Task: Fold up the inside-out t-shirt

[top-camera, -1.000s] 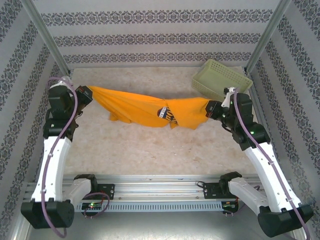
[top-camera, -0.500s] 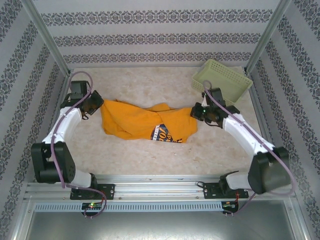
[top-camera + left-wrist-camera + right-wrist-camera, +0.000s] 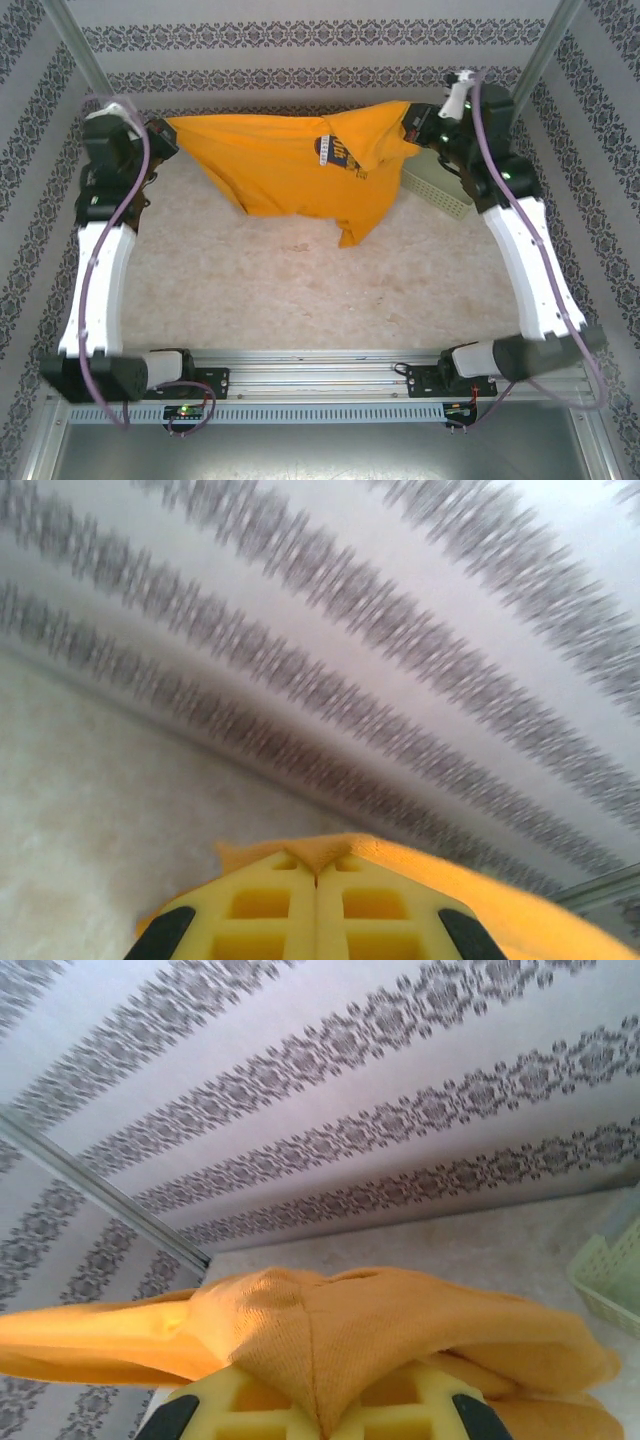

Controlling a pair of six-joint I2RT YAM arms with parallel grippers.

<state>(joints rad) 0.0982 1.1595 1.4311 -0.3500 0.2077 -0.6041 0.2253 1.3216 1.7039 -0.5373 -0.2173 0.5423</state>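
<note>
Above far edge of table (image 3: 280,300): shirt (image 3: 290,165) stretched between left gripper (image 3: 165,131) and right gripper (image 3: 412,121), both pinching cloth. From wrists: fabric bunched at yellow pads (image 3: 260,908). From overhead alone: chest print, drooping tail, basket (image 3: 440,190) at far-right corner, open tabletop toward near edge.

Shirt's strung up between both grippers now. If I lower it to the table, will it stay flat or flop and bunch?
Likely very floppy: the t-shirt sags between the left gripper and right gripper, one tail drooping lower. Probably light: two pinched corners carry most of it. It may bunch when lowered; cloth folds over itself at the right gripper.
</note>
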